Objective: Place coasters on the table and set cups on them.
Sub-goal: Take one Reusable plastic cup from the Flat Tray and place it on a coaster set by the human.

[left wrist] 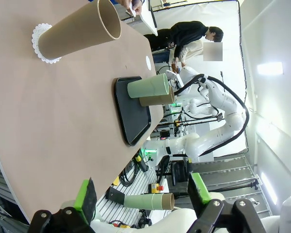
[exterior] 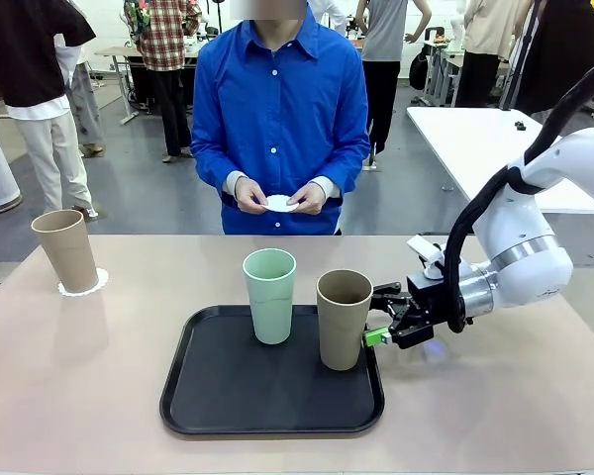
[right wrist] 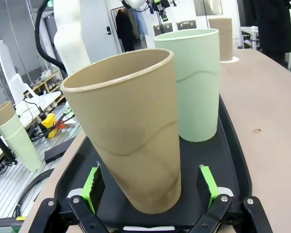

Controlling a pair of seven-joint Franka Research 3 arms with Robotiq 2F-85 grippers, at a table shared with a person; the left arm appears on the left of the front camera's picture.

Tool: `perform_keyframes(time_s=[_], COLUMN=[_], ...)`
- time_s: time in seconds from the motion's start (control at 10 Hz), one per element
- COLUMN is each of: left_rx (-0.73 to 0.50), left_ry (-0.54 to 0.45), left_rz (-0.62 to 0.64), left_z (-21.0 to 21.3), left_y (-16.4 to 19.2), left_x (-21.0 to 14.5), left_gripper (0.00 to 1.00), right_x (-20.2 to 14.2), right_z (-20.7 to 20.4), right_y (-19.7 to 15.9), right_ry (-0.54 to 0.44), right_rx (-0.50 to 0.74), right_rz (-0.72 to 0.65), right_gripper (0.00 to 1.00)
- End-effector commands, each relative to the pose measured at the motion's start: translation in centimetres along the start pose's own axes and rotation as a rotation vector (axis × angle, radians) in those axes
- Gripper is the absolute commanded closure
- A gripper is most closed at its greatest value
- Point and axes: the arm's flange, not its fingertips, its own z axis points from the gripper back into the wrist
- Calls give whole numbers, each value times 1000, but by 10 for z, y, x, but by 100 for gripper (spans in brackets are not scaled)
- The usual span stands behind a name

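While right claw [right wrist: 150,187] gapes, tan cup [right wrist: 131,126] stands between.

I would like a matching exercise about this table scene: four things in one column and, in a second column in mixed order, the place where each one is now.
Things
1. mint green cup
2. tan cup toward the robot's right
3. tan cup toward the robot's left
4. coaster with no cup on it

Places
a. held in the person's hands
b. on the black tray, between the open jaws of the right gripper
c. standing on another coaster on the table
d. on the tray, with no gripper around it

Pairs: 1-d, 2-b, 3-c, 4-a
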Motion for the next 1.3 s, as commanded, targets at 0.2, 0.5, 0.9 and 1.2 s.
perform_keyframes(time_s=[0.2,0.5,0.9,1.2], left_rx=[5,5,5,5], left_ry=[-3,-3,-3,-3], left_rz=[0,0,0,0], left_z=[1,1,1,1], left_y=[-2,-2,-2,-2], left_x=[-1,-1,-1,-1], left_gripper=[0,0,0,0], right_x=[0,1,3,5], right_z=[-17,-26,-38,-49], right_y=[-9,-10,-8,-9], right_ry=[0,8,22,35], right_rx=[-11,10,41,54], right_rz=[47,46,54,65], right_gripper=[0,0,0,0])
